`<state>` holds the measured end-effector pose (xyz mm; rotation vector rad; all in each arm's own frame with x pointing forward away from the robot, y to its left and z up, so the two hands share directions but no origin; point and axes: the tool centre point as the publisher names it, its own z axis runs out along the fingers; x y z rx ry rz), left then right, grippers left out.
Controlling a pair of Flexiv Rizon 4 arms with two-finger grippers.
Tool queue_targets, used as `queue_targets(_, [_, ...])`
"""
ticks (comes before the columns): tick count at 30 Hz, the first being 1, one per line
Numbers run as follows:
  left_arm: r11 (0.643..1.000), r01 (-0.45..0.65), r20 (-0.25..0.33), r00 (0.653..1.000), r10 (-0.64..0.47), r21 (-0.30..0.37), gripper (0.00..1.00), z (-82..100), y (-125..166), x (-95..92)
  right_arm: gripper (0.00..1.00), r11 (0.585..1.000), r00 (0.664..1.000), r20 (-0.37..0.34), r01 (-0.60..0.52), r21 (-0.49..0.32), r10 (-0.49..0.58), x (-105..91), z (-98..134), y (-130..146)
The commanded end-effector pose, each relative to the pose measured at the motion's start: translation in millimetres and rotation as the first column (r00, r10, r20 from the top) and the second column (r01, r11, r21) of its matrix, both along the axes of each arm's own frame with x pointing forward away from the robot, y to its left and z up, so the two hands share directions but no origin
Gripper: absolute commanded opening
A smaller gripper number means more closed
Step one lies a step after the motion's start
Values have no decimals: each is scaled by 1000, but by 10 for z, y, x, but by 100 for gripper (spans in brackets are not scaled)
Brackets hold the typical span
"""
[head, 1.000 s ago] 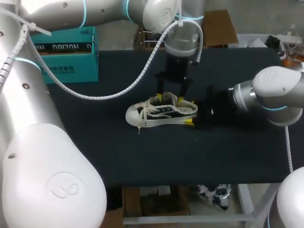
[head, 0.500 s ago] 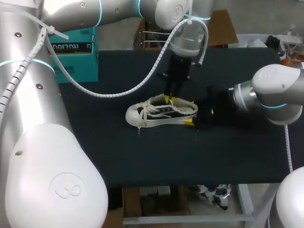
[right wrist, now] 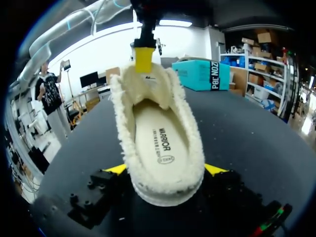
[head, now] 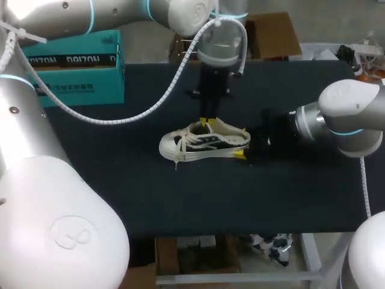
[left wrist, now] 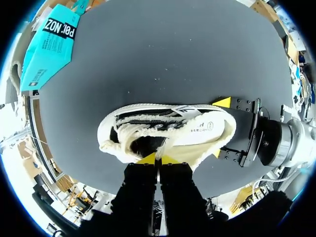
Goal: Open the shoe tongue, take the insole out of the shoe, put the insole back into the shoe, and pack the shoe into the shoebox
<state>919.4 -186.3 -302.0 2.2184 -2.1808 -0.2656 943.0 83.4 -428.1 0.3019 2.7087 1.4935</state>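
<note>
Head camera sits high behind the robot, looking down on the whole worktop (head: 150, 198), with the shoe (head: 204, 143) mid-frame and far off. Left wrist camera hangs close overhead, staring straight down past the left gripper (left wrist: 158, 159). Right wrist camera lies low at the shoe's three o'clock, facing nine o'clock over the right gripper (right wrist: 165, 169), very near. All three share the shoe, and the shoebox (head: 84, 78) at ten o'clock.
</note>
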Motion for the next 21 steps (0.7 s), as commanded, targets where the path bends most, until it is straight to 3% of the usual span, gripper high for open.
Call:
queue_targets(1, [977, -30, 204, 976, 74, -213, 0, 45, 302, -231, 0, 1000, 1000, 1, -1, 4, 1, 43, -79, 5])
queue_targets(9, [939, -118, 256, 944, 207, -322, 0, -14, 574, -205, 0, 1000, 1000, 1, -1, 4, 1, 43, -79, 5])
queue_targets(15, [912, -182, 289, 910, 297, -366, 0, -132, 724, -205, 0, 1000, 1000, 1, -1, 4, 1, 43, -79, 5])
queue_targets(21, [885, -213, 268, 901, 342, -415, 0, -327, 802, -154, 0, 1000, 1000, 1, -1, 4, 1, 43, -79, 5])
